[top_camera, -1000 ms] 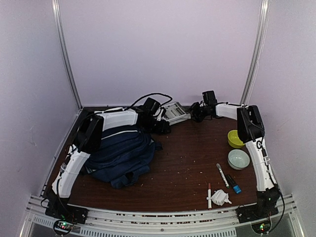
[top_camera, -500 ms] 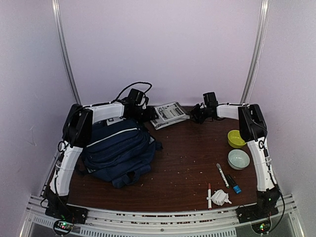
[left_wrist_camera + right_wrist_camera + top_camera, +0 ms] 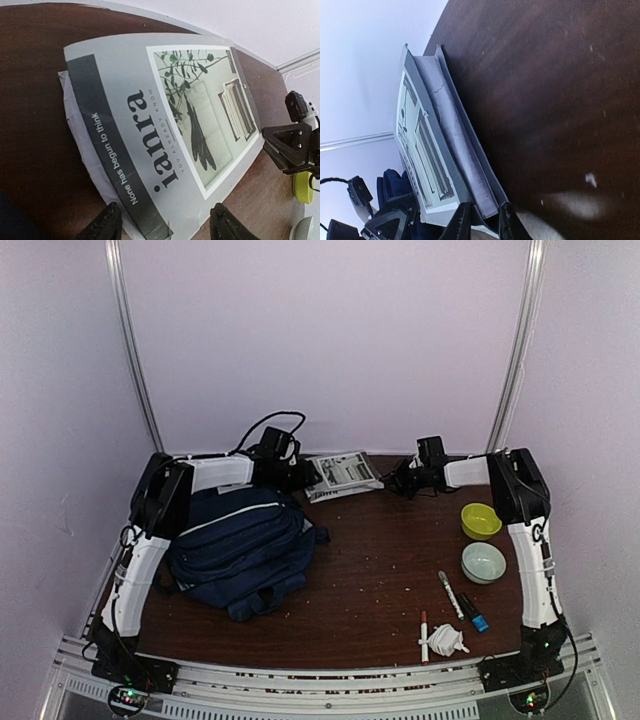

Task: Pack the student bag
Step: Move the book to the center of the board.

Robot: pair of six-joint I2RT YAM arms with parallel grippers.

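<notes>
The student bag (image 3: 240,545) is lying slumped on the left half of the bench (image 3: 370,560), beneath the left arm, with no open compartment showing in the top view. The magazine (image 3: 170,135) is lying tilted at the far edge, right end raised, near the bag. The right end effector (image 3: 484,212) is standing narrow and pinching the magazine's right edge. The left end effector (image 3: 165,220) is standing wide over the opposite end and is gripping nothing. Probable faults: the right pinch is sitting at the very edge, so the pages may be slipping free or fanning open on a lift. With only one end held, the magazine may be sagging and catching on the bag fabric. An unopened bag would be blocking insertion. Inventory: one bag; one magazine; two bowls, a yellow bowl (image 3: 480,521) and a pale bowl (image 3: 483,562); three pens (image 3: 450,592); one crumpled white wad (image 3: 447,640).
</notes>
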